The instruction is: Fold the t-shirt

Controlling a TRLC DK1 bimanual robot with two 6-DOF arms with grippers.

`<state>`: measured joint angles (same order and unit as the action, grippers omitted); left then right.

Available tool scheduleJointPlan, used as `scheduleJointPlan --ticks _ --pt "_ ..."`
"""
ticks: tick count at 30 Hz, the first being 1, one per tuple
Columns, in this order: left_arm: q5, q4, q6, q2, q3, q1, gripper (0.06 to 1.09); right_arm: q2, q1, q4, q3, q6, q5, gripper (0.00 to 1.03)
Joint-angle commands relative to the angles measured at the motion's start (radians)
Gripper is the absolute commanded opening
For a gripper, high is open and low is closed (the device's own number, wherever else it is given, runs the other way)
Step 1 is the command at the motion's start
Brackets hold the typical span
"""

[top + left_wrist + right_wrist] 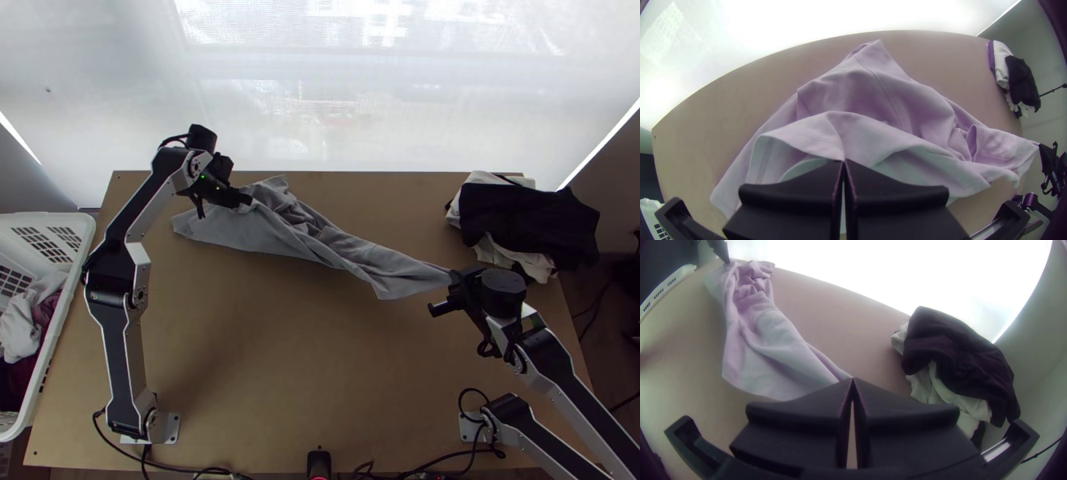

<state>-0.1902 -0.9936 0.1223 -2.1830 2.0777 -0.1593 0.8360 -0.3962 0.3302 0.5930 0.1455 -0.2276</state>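
Free room: the counter's (280, 376) near middle, between left arm (122, 352) and right arm (552, 360). Beyond, a grey t-shirt (320, 246) stretches across; a clothes pile (528, 220) blocks far right.

T-shirt (340, 246): plain grey, loosely bunched, drawn out at a slant across the far part of the surface (320, 360). One end, pinched in the left claw (248, 200), spreads wide in loose, overlapping layers (a stitched band (763, 162) is noted at an edge). The other end tapers to a corner pinched in the right claw (454, 279). Lengthwise creases run between both holds.
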Motion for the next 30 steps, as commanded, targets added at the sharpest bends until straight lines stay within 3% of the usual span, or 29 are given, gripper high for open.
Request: scheduleJointPlan --ticks 1,19,30 --pt "-0.009 -0.043 -0.013 0.071 0.001 0.01 0.09 -0.005 0.003 0.001 0.03 0.0 -0.001 0.03" --pt "-0.083 -0.289 -0.035 0.546 -0.001 0.066 0.09 -0.028 0.053 0.107 0.307 -0.015 -0.001 0.03" --pt "-0.149 -0.323 -0.042 0.644 0.147 0.199 0.09 -0.044 0.108 0.194 0.534 -0.023 -0.001 0.03"
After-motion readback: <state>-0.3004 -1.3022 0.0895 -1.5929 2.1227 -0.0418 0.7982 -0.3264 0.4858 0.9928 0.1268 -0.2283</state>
